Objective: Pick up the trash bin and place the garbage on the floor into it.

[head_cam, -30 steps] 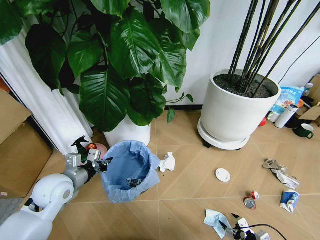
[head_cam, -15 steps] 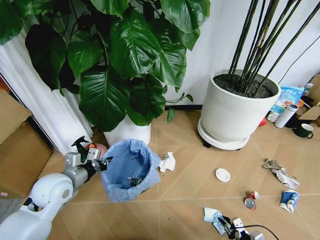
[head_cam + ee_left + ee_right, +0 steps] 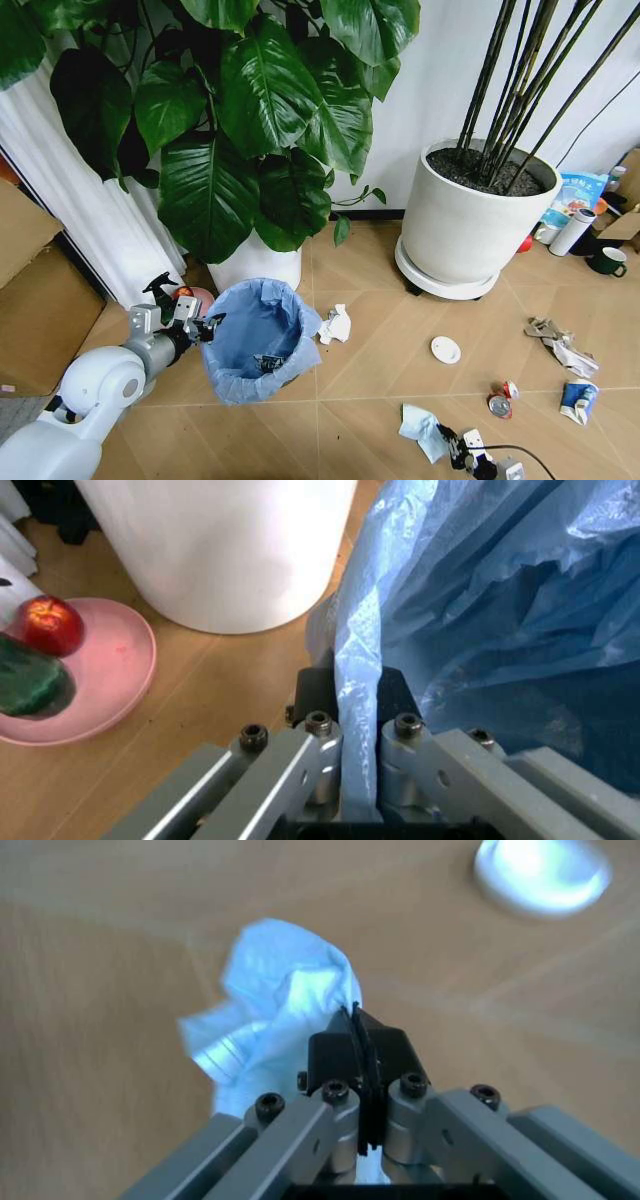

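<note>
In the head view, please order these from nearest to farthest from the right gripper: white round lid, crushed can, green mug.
From the right gripper, shut on a face mask:
1. Crushed can, just ahead to its right.
2. White round lid, farther ahead.
3. Green mug, far right, near the wall.

Upright blue-lined trash bin (image 3: pixel 258 340), garbage (image 3: pixel 336 325) scattered beside.
</note>
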Tool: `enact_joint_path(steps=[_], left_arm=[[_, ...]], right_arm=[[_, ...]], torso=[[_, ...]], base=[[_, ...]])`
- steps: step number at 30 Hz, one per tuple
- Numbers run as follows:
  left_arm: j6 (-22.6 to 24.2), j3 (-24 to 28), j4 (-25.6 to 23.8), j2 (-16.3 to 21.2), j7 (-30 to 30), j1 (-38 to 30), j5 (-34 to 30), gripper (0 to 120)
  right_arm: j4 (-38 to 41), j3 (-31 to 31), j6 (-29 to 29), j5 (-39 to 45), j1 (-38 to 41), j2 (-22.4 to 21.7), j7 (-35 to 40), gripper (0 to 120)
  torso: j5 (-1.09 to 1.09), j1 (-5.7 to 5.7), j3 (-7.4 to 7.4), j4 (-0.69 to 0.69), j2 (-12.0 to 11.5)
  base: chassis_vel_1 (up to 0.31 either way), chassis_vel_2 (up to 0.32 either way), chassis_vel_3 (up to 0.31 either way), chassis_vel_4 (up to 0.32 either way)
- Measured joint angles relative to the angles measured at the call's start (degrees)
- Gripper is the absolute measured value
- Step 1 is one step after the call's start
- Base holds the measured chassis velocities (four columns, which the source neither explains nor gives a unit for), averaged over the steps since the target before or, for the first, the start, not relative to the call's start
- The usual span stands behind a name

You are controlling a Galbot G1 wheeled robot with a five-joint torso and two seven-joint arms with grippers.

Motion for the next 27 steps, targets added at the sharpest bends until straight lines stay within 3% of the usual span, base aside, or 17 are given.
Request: enact_joint_path(steps=[9,13,18,20,22,27], left_arm=[[0.0,0.3,-0.1,0.2,0.0,0.0,0.0,0],[0.0,0.9,0.2,0.4,0.2,-0.2,0.2,0],[0.0,3.8,2.4,-1.1,0.6,-2.4,0.9,0],[-0.2,5.7,3.8,-1.5,1.6,-3.5,2.0,0],[-0.3,6.2,4.5,-1.6,1.8,-3.9,2.3,0],[-0.3,11.6,7.3,-1.9,2.4,-7.3,3.4,0]], right_arm=[[4.6,1.8,0.5,1.1,-0.3,-1.2,0.3,0],[10.9,3.7,1.3,1.6,0.2,-3.8,0.8,0],[24.6,3.7,-0.3,6.0,1.2,-9.6,3.7,0],[30.8,1.5,-3.0,11.3,2.9,-12.7,6.3,0],[32.1,0.5,-3.7,12.5,3.7,-13.5,7.0,0],[39.7,-9.9,-7.8,17.7,11.8,-18.6,10.6,0]], torso=[[0.0,0.0,0.0,-0.01,0.0],[-0.01,0.0,0.0,0.0,0.0],[-0.01,0.0,0.0,-0.01,0.0],[0.01,0.0,0.0,-0.01,0.0],[-0.01,0.0,0.0,0.0,0.0],[0.01,0.0,0.01,0.01,0.0]], base=[[0.0,0.0,0.0,0.0],[0.0,0.0,0.0,0.0],[0.0,0.0,0.0,0.0],[0.0,0.0,0.0,0.0],[0.0,0.0,0.0,0.0],[0.0,0.0,0.0,0.0]])
